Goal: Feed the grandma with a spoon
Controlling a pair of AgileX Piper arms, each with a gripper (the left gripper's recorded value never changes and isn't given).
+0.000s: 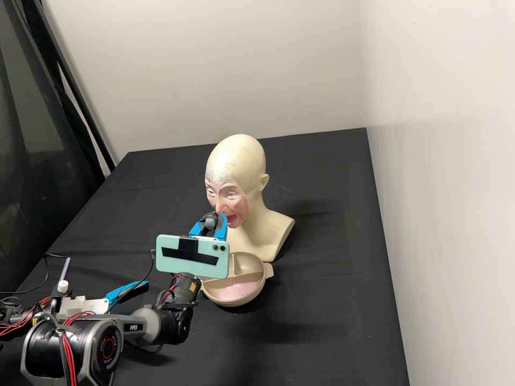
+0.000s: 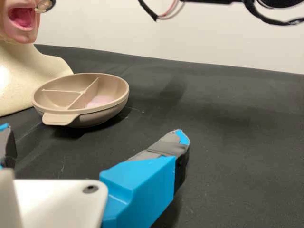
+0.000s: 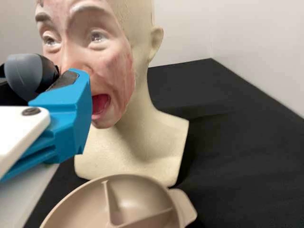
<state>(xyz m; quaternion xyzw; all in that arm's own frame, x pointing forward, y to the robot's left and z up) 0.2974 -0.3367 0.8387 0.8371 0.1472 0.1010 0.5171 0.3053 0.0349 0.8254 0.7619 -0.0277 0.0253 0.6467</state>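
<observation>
**Entry: feeding, delivery stage**

1. Grandma head point(image 1: 236, 177): stands mid-table point(image 1: 332, 214), mouth open, facing roughly 7 o'clock in my high view.
2. Divided bowl point(image 1: 245, 264): on the table at 6 o'clock of the bust and just beside its base. 1 compartment holds a pale pink patch.
3. Spoon point(image 1: 210, 218): raised at the mouth. Its thick grey handle is pinched in the right hand point(image 1: 209, 228). I cannot tell whether its tip carries food or has passed the lips.
4. Right arm: comes in from 7 o'clock, lifted off the table and reaching over the bowl. Its wrist is level with the chin, and the hand points at the mouth.
5. Left hand point(image 1: 137, 288): low on the table at 8 o'clock of the bowl, well apart from it. Its 2 fingers are spread and hold nothing.

Progress, as I judge it: the scoop and lift look done. The last push into the mouth, the withdrawal and the spoon's return remain.
</observation>
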